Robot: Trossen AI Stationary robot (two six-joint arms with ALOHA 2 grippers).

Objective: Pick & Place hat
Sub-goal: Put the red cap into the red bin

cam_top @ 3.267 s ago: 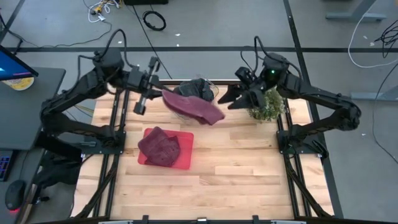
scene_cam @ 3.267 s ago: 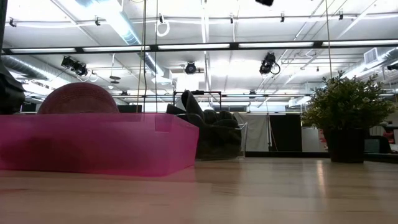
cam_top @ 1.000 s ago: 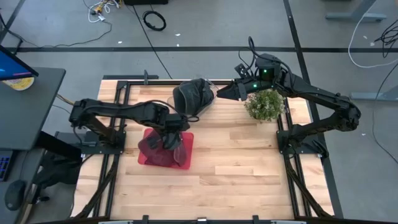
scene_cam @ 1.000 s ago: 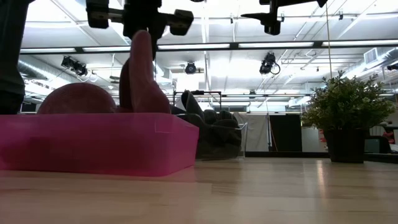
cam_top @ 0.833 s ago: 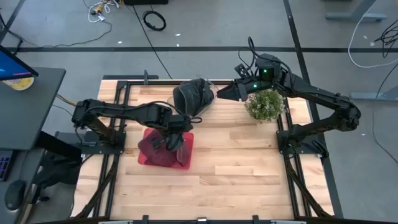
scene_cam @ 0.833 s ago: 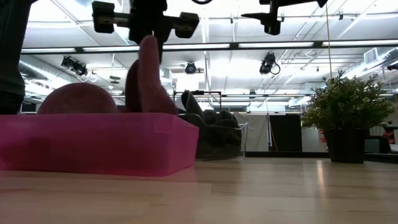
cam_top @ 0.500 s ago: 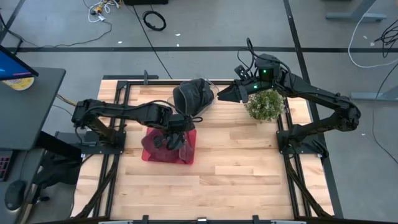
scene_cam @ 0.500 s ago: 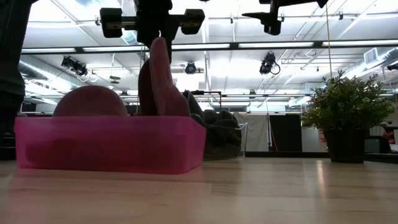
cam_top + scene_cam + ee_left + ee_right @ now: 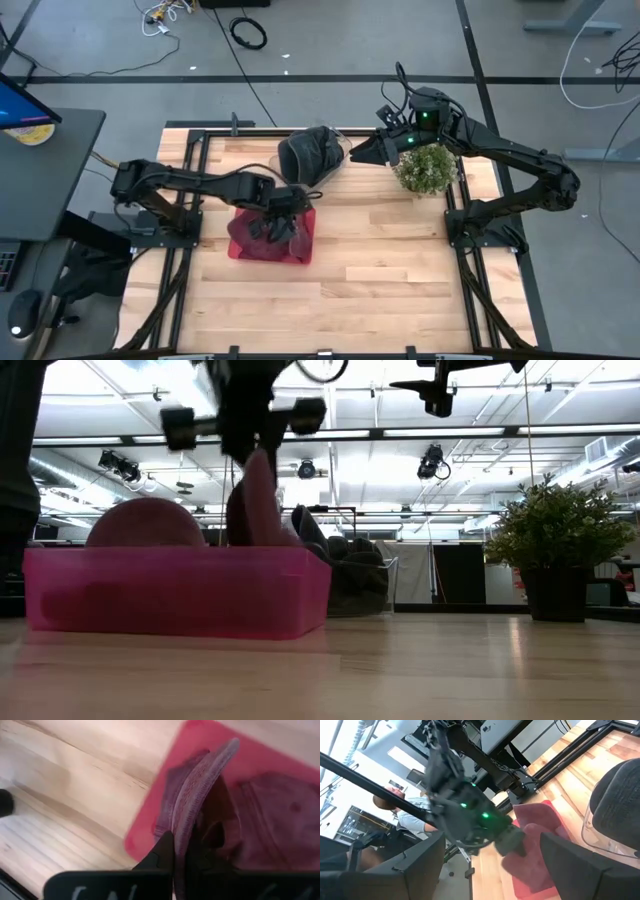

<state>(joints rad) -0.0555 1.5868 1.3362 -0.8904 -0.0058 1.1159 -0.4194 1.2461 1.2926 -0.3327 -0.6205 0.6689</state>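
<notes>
We are noting that over the last second the left gripper (image 9: 283,215) has been lowering the maroon hat (image 9: 192,805) further into the pink bin (image 9: 180,595), beside a second maroon hat (image 9: 140,520). Its fingers are still pinching the brim. The bin has slid slightly. Release looks imminent. The right gripper (image 9: 360,152) is waiting, spread open, near the dark hats (image 9: 312,155).

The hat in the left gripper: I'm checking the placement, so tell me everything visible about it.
The hat is a maroon fabric baseball cap with stitched panels and a stiff, curved brim. It stands on edge, pinched by the left gripper, its lower part inside the pink bin, beside another maroon hat already lying there.
</notes>
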